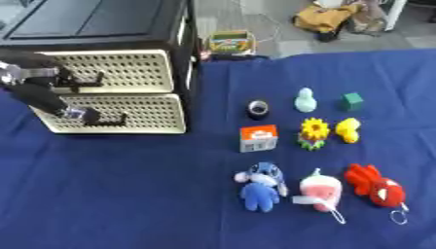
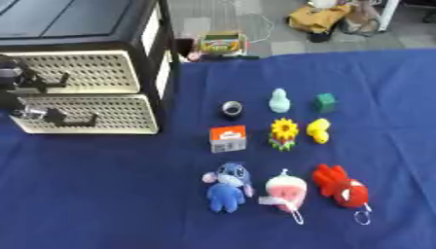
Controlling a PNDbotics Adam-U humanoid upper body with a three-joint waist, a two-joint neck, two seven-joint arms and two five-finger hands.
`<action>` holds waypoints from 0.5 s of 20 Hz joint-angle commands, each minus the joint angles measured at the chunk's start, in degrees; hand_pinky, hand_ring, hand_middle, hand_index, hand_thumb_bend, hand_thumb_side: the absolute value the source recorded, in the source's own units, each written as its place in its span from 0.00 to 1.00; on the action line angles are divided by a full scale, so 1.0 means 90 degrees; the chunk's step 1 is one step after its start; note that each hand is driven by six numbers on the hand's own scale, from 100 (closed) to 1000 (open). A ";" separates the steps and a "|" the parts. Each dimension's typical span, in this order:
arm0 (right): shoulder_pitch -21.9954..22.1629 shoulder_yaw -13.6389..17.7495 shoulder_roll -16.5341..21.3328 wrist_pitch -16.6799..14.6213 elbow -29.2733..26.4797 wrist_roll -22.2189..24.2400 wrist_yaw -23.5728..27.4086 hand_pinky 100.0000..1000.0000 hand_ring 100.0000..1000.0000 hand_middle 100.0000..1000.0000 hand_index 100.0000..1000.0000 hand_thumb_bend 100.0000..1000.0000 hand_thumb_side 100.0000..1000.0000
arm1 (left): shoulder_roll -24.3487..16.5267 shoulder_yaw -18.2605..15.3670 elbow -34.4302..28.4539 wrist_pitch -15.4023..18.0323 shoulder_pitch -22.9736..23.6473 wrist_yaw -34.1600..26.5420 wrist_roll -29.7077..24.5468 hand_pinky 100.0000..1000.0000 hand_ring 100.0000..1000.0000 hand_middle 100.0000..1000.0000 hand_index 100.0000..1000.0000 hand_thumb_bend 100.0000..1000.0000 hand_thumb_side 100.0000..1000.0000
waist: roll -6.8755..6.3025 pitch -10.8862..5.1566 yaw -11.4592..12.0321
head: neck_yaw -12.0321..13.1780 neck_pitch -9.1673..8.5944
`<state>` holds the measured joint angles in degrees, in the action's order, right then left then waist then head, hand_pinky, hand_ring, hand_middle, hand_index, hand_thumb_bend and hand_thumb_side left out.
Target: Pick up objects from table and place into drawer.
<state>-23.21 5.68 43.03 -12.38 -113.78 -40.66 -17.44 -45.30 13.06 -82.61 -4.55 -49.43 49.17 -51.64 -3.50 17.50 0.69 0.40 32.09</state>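
A matt blue cloth covers the table. The drawer unit looks like glossy black plastic, with cream perforated plastic drawer fronts. The blue plush, pink plush and red plush are soft fabric; the yellow duck looks smooth.

A small colourful box is being seen at the upper centre of the frame, beyond the blue cloth; what may be a yellow-brown bag is lying on the grey floor at the upper right.
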 commanded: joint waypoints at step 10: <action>-0.0096 0.0126 0.0138 -0.0024 -0.0090 -0.0078 0.0063 0.72 0.79 0.80 0.91 0.00 1.00 | -0.0727 -0.0182 -0.1093 -0.0175 0.0737 -0.0510 0.0102 0.00 0.00 0.00 0.78 0.55 0.86 | 0.0111 -0.0186 0.0066 | -0.0046 -0.0040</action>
<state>-23.24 6.02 43.03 -12.54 -113.78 -41.09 -17.26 -48.88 12.22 -91.45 -5.74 -42.71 44.92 -50.63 -2.72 17.03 1.09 0.10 32.09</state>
